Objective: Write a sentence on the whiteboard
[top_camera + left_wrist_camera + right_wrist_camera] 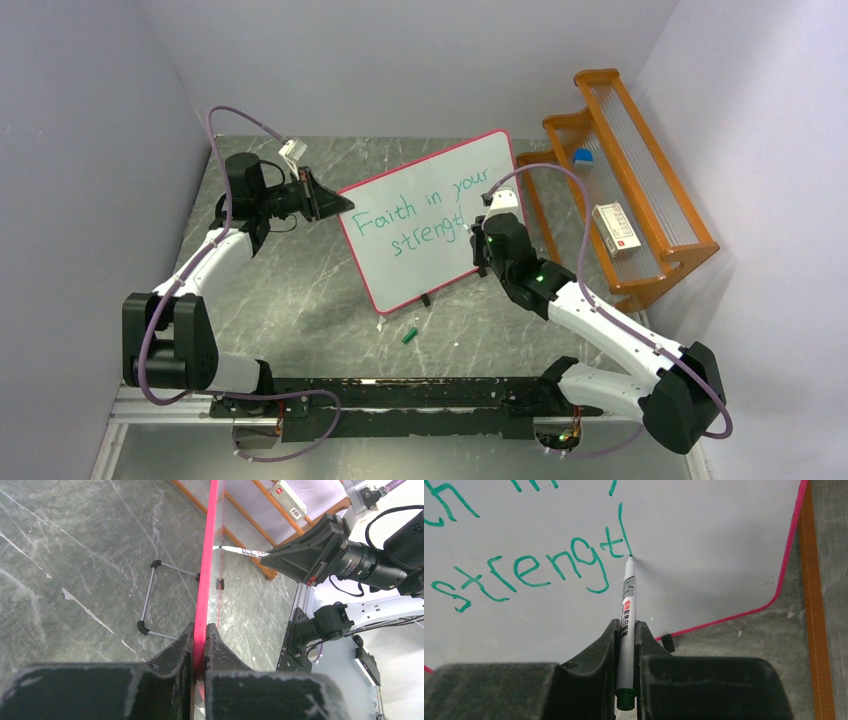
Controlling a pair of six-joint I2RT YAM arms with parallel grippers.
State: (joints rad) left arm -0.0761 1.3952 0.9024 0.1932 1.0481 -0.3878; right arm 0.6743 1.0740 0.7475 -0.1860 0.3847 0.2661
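The whiteboard (440, 225), white with a thin pink-red frame, stands tilted at mid-table. Green handwriting (415, 215) on it reads "Faith in your" above "strengt" plus a fresh upright stroke (624, 527). My left gripper (335, 203) is shut on the board's left pink edge (202, 605), seen edge-on in the left wrist view. My right gripper (478, 240) is shut on a white marker (627, 605) with a green end. Its tip (630, 556) touches the board at the foot of that last stroke.
A green marker cap (409, 335) lies on the table in front of the board. An orange wooden rack (625, 190) stands at the right, holding a white box (614, 231) and a small blue item (583, 156). The board's wire stand (150, 597) rests behind it.
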